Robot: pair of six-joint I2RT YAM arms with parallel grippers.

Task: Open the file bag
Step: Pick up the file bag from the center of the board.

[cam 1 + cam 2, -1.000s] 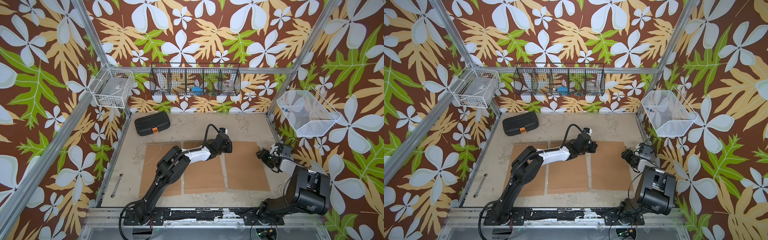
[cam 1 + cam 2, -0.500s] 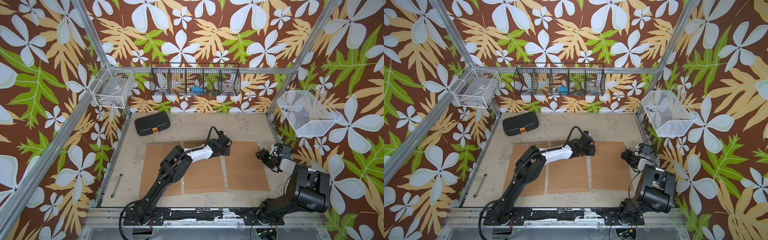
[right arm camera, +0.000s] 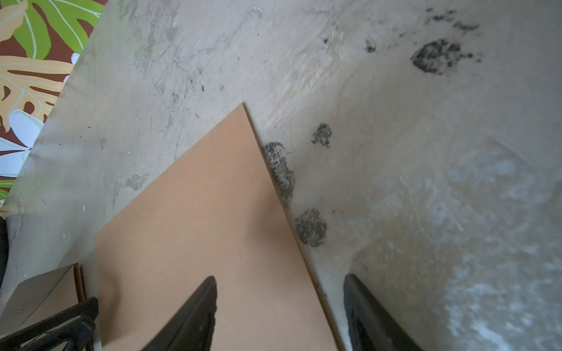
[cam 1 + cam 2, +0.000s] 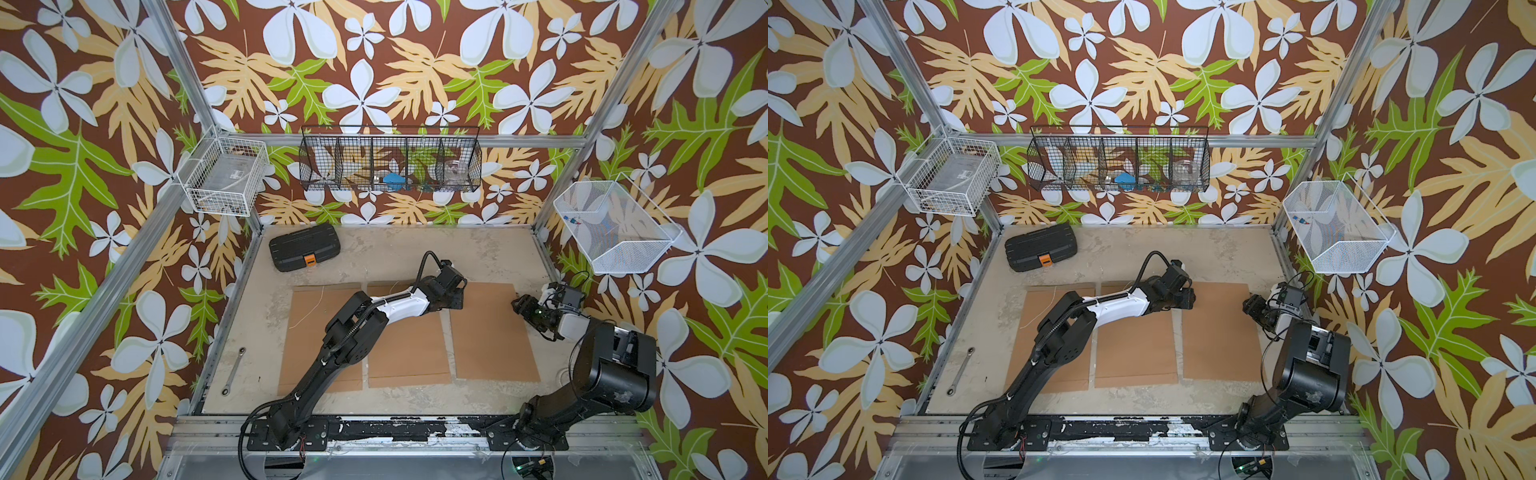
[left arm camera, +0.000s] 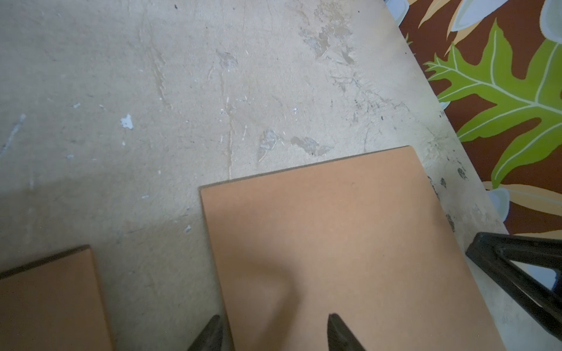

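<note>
**Position.** Three brown file bags lie flat, side by side, on the table [image 4: 415,253]. Both arms attend the right file bag [image 4: 490,332]. It looks closed, and no view shows where its mouth is.

**Left gripper** [image 5: 275,332]: the fingers are spread and hold nothing. They straddle the bag's left edge near its far corner, next to the gap before the middle file bag [image 5: 45,304].

**Right gripper** [image 3: 282,304]: the fingers are likewise spread and empty. They straddle the bag's right edge just short of its far right corner. Contact with the paper cannot be confirmed for either gripper.

**Assessment.** The step in hand appears to be getting a hold on the far end.

**Recommendation.**
- One gripper should press the lower sheet to the table while the other comes in low and closes on the top layer only.
- The lift should be slow.

**Risks.**
- Thin paper lying flat gives the fingers little to catch.
- A grip on both layers would lift the whole bag.
- A sideways push would slide it toward its neighbour.
</note>
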